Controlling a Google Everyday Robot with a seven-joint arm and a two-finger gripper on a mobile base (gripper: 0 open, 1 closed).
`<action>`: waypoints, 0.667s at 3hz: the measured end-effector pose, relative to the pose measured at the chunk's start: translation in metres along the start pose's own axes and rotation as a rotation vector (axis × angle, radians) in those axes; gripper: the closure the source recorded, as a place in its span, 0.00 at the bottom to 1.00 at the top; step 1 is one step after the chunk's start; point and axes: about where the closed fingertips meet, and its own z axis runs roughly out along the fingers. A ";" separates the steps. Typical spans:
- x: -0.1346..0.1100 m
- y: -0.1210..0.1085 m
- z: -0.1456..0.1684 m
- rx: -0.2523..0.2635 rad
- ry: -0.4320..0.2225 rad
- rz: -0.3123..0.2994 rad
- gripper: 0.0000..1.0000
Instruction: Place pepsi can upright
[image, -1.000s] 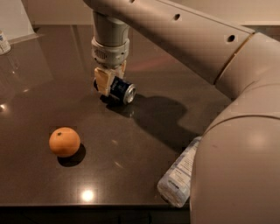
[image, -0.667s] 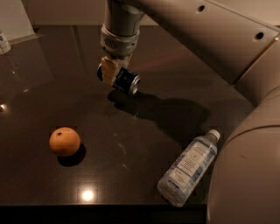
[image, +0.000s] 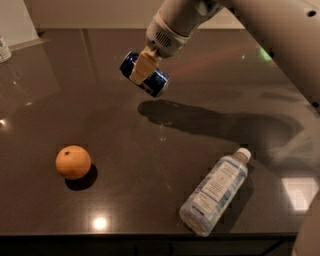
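The pepsi can (image: 156, 81) is dark blue and tilted on its side in the air, above the dark table (image: 150, 165), with its shadow on the tabletop below and to the right. My gripper (image: 143, 68) is shut on the can around its middle, one tan finger (image: 142, 66) showing across the front of it. The arm reaches in from the upper right.
An orange (image: 73, 162) sits at the front left. A clear plastic water bottle (image: 215, 190) lies on its side at the front right, near the table's front edge. A small white object (image: 4, 49) stands at the far left edge.
The gripper has lifted the can off the table and carried it up; the arm has drawn back, uncovering the water bottle.
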 end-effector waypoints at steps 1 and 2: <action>0.008 -0.005 -0.016 -0.030 -0.184 -0.017 1.00; 0.016 -0.006 -0.026 -0.050 -0.332 -0.003 1.00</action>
